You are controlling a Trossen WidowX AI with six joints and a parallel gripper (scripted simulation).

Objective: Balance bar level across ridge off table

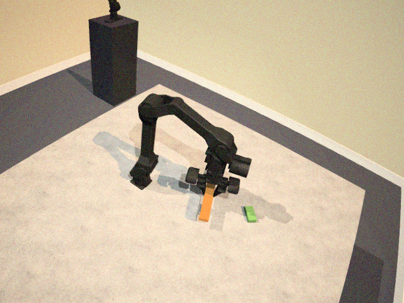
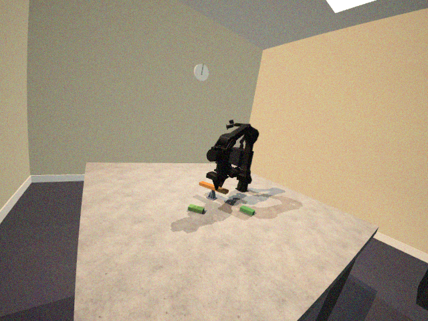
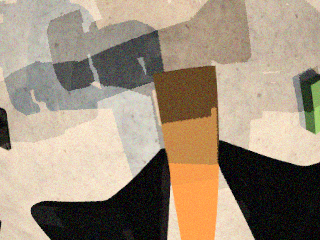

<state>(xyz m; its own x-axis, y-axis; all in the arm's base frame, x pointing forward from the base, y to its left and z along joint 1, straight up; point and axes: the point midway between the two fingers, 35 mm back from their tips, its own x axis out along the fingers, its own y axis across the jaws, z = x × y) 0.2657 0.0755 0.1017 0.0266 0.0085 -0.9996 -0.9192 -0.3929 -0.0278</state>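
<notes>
One orange bar [image 1: 206, 205], one small grey ridge [image 2: 211, 195] and two green blocks [image 2: 196, 208] [image 2: 247, 210] are counted on the table [image 2: 138, 262]. The bar is clamped between the fingers of the gripper [image 1: 211, 186], projecting forward from it. The ridge is seen just beneath the bar, below the gripper; contact cannot be told.

We see two small green blocks on the pale mottled counter [image 2: 138, 262]: one [image 2: 196, 208] toward the left in the exterior view, the other [image 2: 247, 210] to its right, well apart. A tall dark pedestal [image 1: 113, 59] stands on the grey floor [image 1: 39, 107] off the counter's far corner. A round wall clock [image 2: 200, 71] hangs on the olive wall, and white skirting [image 1: 293, 125] edges the floor.
</notes>
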